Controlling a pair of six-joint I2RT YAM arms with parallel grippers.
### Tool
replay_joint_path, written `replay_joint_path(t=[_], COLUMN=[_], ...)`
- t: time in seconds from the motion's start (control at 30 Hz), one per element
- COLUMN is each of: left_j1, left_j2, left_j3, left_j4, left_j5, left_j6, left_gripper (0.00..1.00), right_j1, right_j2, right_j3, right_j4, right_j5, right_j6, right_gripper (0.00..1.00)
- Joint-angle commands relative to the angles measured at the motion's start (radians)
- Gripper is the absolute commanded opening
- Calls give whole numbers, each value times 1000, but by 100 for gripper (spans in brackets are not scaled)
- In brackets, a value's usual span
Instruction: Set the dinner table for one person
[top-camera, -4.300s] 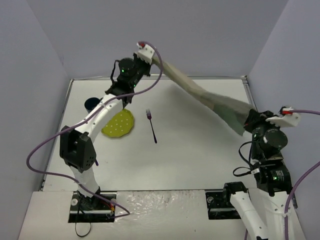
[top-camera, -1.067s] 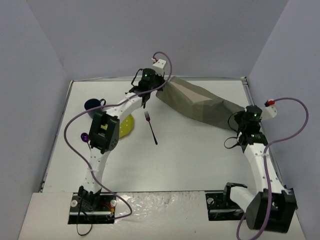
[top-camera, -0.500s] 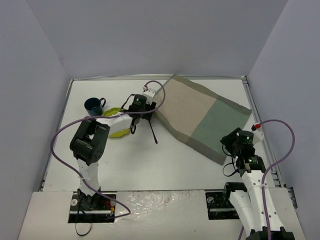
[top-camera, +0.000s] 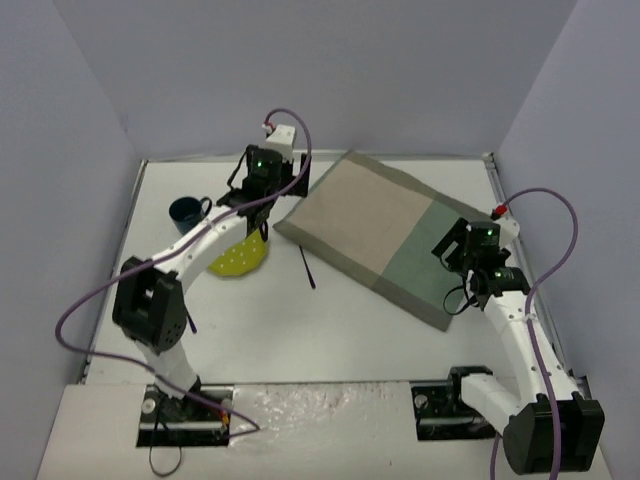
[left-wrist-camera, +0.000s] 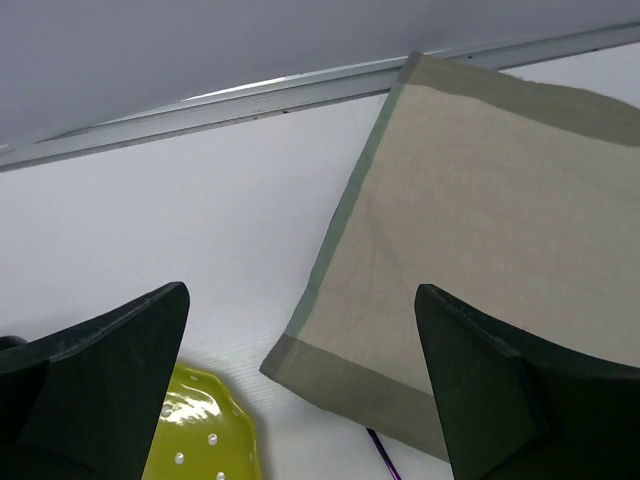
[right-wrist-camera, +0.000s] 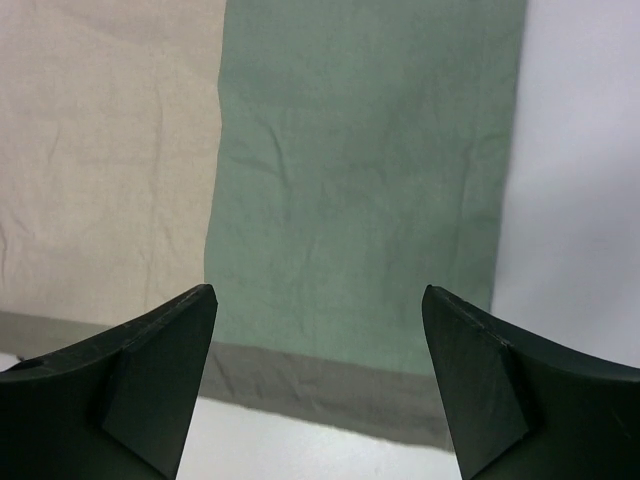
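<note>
A beige-and-green placemat (top-camera: 380, 225) lies flat and askew on the white dinner table (top-camera: 330, 330), towards its far right. My left gripper (top-camera: 265, 200) hangs open above the mat's left corner (left-wrist-camera: 290, 365), holding nothing. Over the near edge of the mat's green end (right-wrist-camera: 360, 180), my right gripper (top-camera: 450, 255) is open and holds nothing too. A yellow-green plate (top-camera: 240, 255) sits left of the mat. A purple fork (top-camera: 308, 270) lies by the plate, its head tucked under the mat's edge. The left wrist view shows the plate (left-wrist-camera: 200, 440) and a bit of the fork (left-wrist-camera: 380, 455).
A dark blue cup (top-camera: 185, 210) stands at the far left near the plate. Metal edging (left-wrist-camera: 250, 95) runs along the table's back, with grey walls close behind and at both sides. Bare white tabletop (right-wrist-camera: 580, 200) lies right of the mat.
A second ago the mat hung bunched between both shut grippers at the back. It came down and spread flat; both grippers have come lower, opened and let it go.
</note>
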Motion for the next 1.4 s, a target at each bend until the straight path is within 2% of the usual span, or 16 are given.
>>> replay_joint_path(t=[0.0, 0.17, 0.3, 0.47, 0.67, 0.9, 1.17, 1.37], left_j1=[1, -5, -19, -37, -59, -55, -35, -9], left_j2=[-70, -11, 91, 269, 497, 687, 839, 880], left_j3=[19, 29, 104, 278, 493, 639, 786, 823], left_j4=[-101, -86, -72, -58, -68, -142, -222, -210], left_j5=[-14, 120, 153, 241, 290, 293, 319, 344], left_j6=[-129, -191, -210, -196, -169, -164, -200, -234], left_gripper=[93, 92, 92, 92, 92, 89, 89, 89], right_j1=[14, 10, -19, -79, -130, -176, -240, -270], right_j2=[171, 366, 504, 602, 680, 738, 763, 775], right_j3=[82, 164, 213, 225, 205, 157, 136, 114], right_j4=[176, 311, 419, 500, 560, 568, 479, 497], right_j5=[88, 146, 99, 34, -3, 2, 15, -18], right_j6=[-54, -88, -122, -153, -197, -170, -56, -28], right_gripper=[80, 80, 80, 81, 81, 83, 84, 84])
